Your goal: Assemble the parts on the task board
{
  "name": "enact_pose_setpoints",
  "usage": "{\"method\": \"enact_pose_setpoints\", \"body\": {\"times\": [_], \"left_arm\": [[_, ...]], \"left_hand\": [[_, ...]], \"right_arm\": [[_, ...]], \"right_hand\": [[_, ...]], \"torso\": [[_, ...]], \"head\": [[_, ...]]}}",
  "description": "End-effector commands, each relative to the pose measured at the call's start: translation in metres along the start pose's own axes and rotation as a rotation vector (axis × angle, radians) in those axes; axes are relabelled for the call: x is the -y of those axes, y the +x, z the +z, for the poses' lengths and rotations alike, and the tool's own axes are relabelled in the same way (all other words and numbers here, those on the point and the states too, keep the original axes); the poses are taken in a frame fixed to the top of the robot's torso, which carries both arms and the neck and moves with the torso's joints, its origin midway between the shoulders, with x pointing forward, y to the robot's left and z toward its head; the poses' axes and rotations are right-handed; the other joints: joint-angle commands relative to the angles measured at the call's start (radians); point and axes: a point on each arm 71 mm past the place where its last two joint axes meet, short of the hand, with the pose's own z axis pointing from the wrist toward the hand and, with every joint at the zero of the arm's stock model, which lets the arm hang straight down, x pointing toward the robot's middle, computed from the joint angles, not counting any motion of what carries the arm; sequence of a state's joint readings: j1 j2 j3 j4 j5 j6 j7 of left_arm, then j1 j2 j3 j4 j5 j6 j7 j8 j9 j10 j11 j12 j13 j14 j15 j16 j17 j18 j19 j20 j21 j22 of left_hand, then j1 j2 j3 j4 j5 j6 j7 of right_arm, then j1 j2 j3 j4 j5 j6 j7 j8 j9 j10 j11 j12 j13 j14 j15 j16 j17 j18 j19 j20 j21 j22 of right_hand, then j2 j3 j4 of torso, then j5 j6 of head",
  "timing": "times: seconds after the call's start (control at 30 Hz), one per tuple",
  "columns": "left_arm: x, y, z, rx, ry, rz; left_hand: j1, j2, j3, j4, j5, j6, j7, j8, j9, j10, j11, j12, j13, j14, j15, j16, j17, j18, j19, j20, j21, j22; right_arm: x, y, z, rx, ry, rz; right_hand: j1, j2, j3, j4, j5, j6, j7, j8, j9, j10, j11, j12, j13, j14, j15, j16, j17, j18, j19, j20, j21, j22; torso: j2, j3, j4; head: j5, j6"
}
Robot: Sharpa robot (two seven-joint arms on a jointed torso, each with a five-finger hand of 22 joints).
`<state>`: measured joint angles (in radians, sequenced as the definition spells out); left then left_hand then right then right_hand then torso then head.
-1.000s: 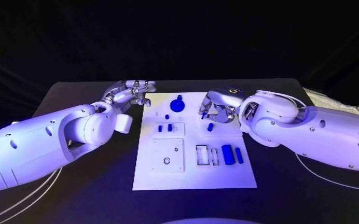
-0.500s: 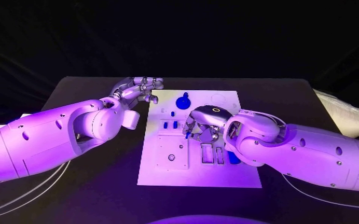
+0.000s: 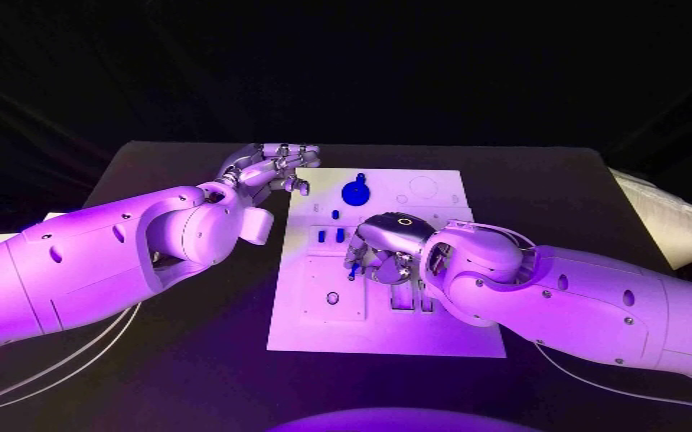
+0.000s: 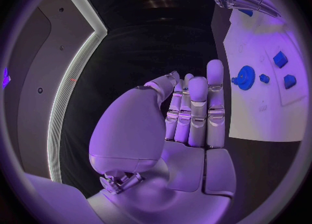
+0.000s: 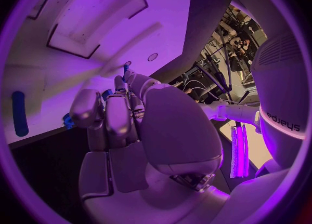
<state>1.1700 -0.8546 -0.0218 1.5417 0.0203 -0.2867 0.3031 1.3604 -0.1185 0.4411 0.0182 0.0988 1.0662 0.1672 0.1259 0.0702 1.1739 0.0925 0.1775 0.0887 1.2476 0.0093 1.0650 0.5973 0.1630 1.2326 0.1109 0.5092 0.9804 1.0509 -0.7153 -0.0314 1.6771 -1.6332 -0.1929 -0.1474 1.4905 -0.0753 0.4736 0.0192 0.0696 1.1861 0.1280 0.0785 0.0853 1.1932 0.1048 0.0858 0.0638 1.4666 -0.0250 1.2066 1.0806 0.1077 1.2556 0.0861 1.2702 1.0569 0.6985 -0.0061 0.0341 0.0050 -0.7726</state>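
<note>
Step in hand: we judge that we are carrying a small blue part to a seat on the task board with our right hand; the square plate with the small hole lies just below it, though we cannot tell which seat is meant.
How to do it well: we should lower slowly, keep the part upright, and line its tip over the seat before we let it touch; we should loosen the pinch only once the part stands by itself.
Risk: our own right arm hides the slots on the board's right half in the head view, so we should trust the wrist view for alignment.
Right hand: its fingers are curled in and pinch the small blue part at their tips, over the middle of the board.
Left hand: it holds nothing, fingers straight and close together, hovering at the board's far-left corner.
Other parts: the round blue gear stands near the board's far edge, close to our left hand; two short blue pieces sit between the gear and our right hand.
</note>
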Motion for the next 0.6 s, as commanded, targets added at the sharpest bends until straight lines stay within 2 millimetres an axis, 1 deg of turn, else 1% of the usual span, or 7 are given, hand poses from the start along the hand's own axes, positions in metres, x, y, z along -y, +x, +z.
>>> {"method": "enact_pose_setpoints", "body": {"times": [0.03,0.17,0.2,0.6], "left_arm": [[-0.0003,0.0026,0.0003,-0.017,0.002,-0.003],[-0.0008,0.0027,0.0003,-0.019,0.001,-0.003],[-0.0009,0.0026,0.0002,-0.019,0.0,-0.003],[-0.0013,0.0019,0.0001,-0.018,-0.003,-0.003]], "left_hand": [[0.01,0.001,-0.001,-0.004,0.004,-0.006,0.0,0.003,-0.001,-0.007,-0.001,0.005,0.001,-0.007,-0.001,-0.004,-0.002,0.02,0.0,-0.002,-0.005,-0.002],[0.01,0.001,-0.001,-0.004,0.004,-0.006,0.0,0.003,-0.001,-0.007,-0.001,0.005,0.001,-0.007,-0.001,-0.004,-0.002,0.02,0.0,-0.002,-0.005,-0.002],[0.01,0.001,-0.001,-0.004,0.004,-0.006,0.0,0.003,-0.001,-0.007,-0.001,0.005,0.001,-0.007,-0.001,-0.004,-0.002,0.02,0.0,-0.002,-0.005,-0.002],[0.01,0.001,-0.001,-0.004,0.004,-0.006,0.0,0.003,-0.001,-0.007,-0.001,0.005,0.001,-0.007,-0.001,-0.004,-0.002,0.02,0.0,-0.002,-0.005,-0.002]], "right_arm": [[-0.0013,0.0025,0.001,-0.021,-0.016,-0.03],[-0.0007,0.0034,0.0016,-0.028,-0.014,-0.04],[-0.0005,0.0038,0.0016,-0.032,-0.012,-0.045],[-0.0028,0.0071,0.003,-0.07,-0.012,-0.076]], "right_hand": [[-0.008,0.001,0.006,0.001,0.004,-0.001,0.005,-0.005,0.001,0.041,-0.038,0.006,0.001,0.026,0.009,0.003,-0.001,0.004,0.001,0.004,0.004,0.0],[-0.01,0.001,0.007,0.0,0.005,-0.001,0.006,-0.005,0.001,0.041,-0.038,0.005,0.001,0.026,0.01,0.003,-0.001,0.004,0.001,0.004,0.004,0.0],[-0.01,0.001,0.007,0.0,0.005,-0.001,0.006,-0.005,0.001,0.041,-0.038,0.005,0.001,0.026,0.01,0.003,-0.001,0.004,0.001,0.004,0.004,0.0],[-0.015,0.0,0.008,-0.002,0.004,-0.001,0.006,-0.005,0.001,0.041,-0.037,0.004,0.001,0.026,0.01,0.004,-0.001,0.004,0.0,0.004,0.004,-0.001]], "torso": [[-0.001,0.0003,-0.0008],[-0.001,0.0004,-0.0001],[-0.001,0.0005,0.0001],[-0.001,0.0001,0.0002]], "head": [[0.001,-0.002],[0.001,-0.004],[0.002,-0.006],[0.003,-0.01]]}}
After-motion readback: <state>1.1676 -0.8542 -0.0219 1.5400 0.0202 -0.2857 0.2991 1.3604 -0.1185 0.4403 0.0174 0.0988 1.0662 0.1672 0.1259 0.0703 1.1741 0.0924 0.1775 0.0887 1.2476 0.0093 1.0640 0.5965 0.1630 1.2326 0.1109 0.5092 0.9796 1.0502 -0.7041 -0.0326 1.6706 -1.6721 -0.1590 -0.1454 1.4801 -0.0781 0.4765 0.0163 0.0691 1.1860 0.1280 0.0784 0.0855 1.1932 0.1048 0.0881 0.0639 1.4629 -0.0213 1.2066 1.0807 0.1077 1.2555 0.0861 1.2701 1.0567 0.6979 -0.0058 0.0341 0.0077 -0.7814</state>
